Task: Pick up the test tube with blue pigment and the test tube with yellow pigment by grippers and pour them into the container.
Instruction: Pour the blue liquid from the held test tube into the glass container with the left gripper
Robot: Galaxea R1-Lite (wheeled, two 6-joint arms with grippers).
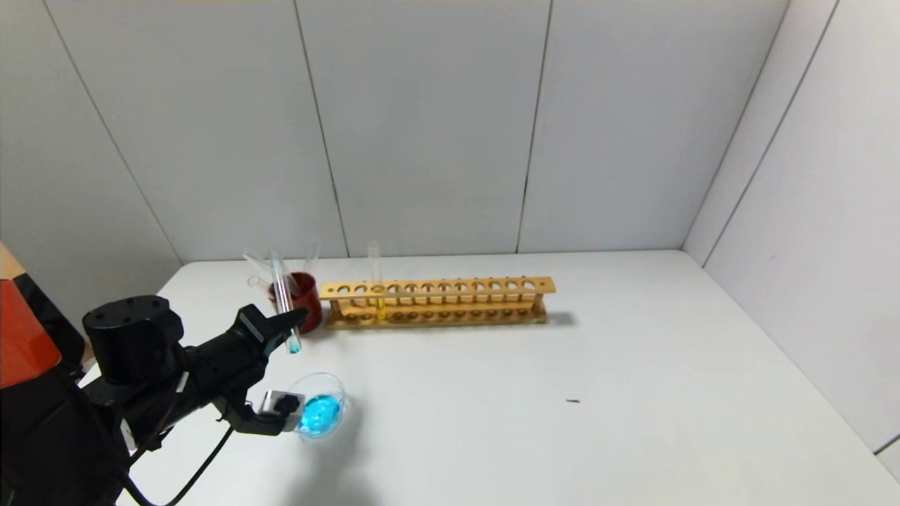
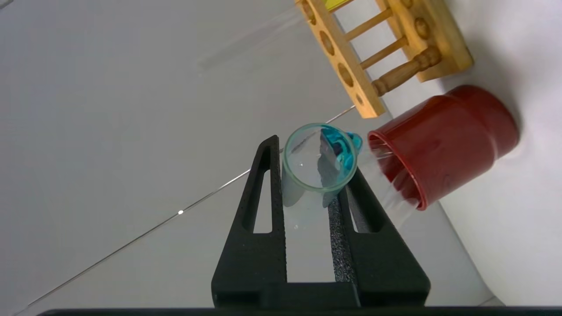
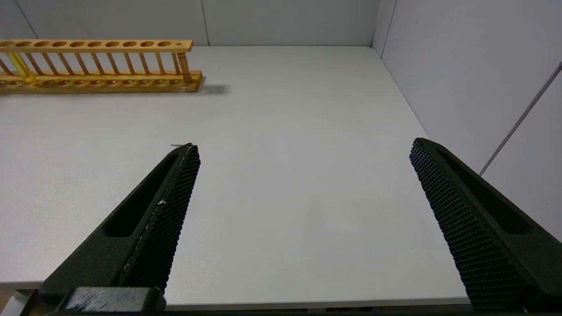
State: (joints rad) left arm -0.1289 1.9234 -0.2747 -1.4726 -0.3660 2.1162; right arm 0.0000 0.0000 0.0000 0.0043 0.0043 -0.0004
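Clamped in my left gripper (image 1: 294, 325), the test tube with blue pigment (image 1: 284, 301) was nearly drained; the container (image 1: 320, 407) held blue liquid; my right gripper (image 3: 303, 175) gaped wide.

Bulky black left arm (image 1: 133, 337) with a round, screw-dotted joint cap, a black cable looping beneath, a small grey-white box near the wrist. Orange-red panel on the left arm. Both pincers are matte black, tapered, slotted fingers (image 3: 175, 188) with dimpled grip faces.

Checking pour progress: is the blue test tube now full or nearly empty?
Nearly empty: the thin glass blue-pigment tube shows only a teal tip, while the low clear glass dish holds blue liquid.
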